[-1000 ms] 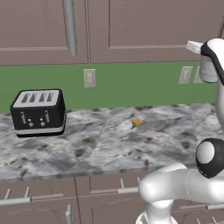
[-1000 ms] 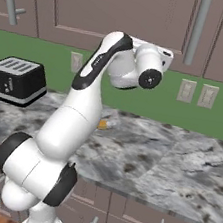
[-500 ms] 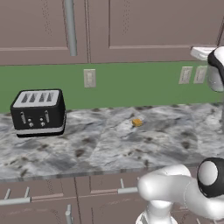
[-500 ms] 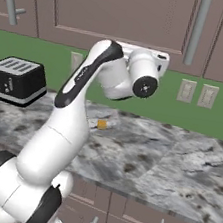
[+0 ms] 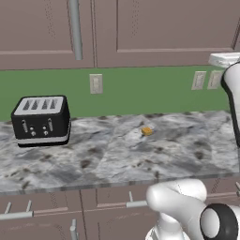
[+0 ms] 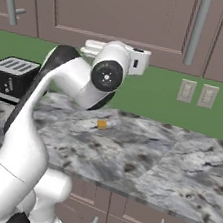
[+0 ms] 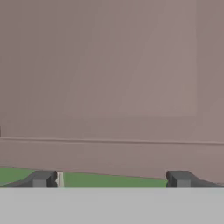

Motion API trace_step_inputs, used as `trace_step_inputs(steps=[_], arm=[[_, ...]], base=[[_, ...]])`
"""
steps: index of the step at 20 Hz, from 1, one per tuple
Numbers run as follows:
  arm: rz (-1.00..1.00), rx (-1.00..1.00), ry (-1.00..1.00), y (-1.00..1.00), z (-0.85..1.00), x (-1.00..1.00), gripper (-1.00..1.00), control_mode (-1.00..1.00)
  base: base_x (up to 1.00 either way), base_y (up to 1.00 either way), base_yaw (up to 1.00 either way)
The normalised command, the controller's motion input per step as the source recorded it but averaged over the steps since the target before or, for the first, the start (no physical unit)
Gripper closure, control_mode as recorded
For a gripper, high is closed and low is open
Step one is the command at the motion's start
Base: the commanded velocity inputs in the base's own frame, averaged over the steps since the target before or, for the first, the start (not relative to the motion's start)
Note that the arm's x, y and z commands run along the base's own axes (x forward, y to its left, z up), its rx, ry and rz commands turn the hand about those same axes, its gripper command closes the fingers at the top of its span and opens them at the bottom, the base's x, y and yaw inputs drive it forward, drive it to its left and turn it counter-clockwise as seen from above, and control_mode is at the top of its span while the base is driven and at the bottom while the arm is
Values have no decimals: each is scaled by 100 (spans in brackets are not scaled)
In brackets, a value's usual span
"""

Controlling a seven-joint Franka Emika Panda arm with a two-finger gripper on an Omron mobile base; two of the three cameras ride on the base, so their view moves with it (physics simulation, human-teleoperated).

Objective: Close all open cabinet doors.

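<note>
Mauve-brown upper cabinet doors (image 5: 164, 28) with long silver bar handles (image 5: 75, 28) run above the green wall. In both base views they lie flush with one another. My gripper (image 7: 110, 179) points at a door face (image 7: 109, 78) from close range, near its lower edge, with a strip of green wall below. Its fingertips (image 7: 41, 178) stand wide apart with nothing between them, so it is open. In the right base view my hand (image 6: 137, 61) sits just under the cabinet (image 6: 119, 8), left of a bar handle (image 6: 196, 30).
A black four-slot toaster (image 5: 41, 119) stands on the marbled grey counter (image 5: 117, 154) at the left. A small orange object (image 5: 147, 131) lies mid-counter. Wall outlets (image 5: 96, 83) sit on the green backsplash. Drawer fronts (image 5: 47, 215) run below the counter edge.
The arm has swung and folded: the hand slid toward the right edge of the left base view and leftward in the right base view. Toaster and doors stayed put.
</note>
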Motion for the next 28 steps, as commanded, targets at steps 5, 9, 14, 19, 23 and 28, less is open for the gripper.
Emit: trace_step_inputs(steps=[5, 9, 14, 19, 23, 28], arm=[[-21, -11, 11, 79, 10, -95, -100, -100], [-16, -6, 28, 54, 9, -85, -100, -100], [-15, 0, 28, 13, 0, -98, -100, -100], [-11, 4, 20, 0, -3, -91, -100, -100], [0, 17, 21, 0, -29, -97, -100, -100], [0, 8, 13, 0, -42, -84, -100, -100]], base=[[0, 0, 0], [0, 0, 0], [0, 0, 0], [0, 0, 0], [0, 0, 0], [0, 0, 0]])
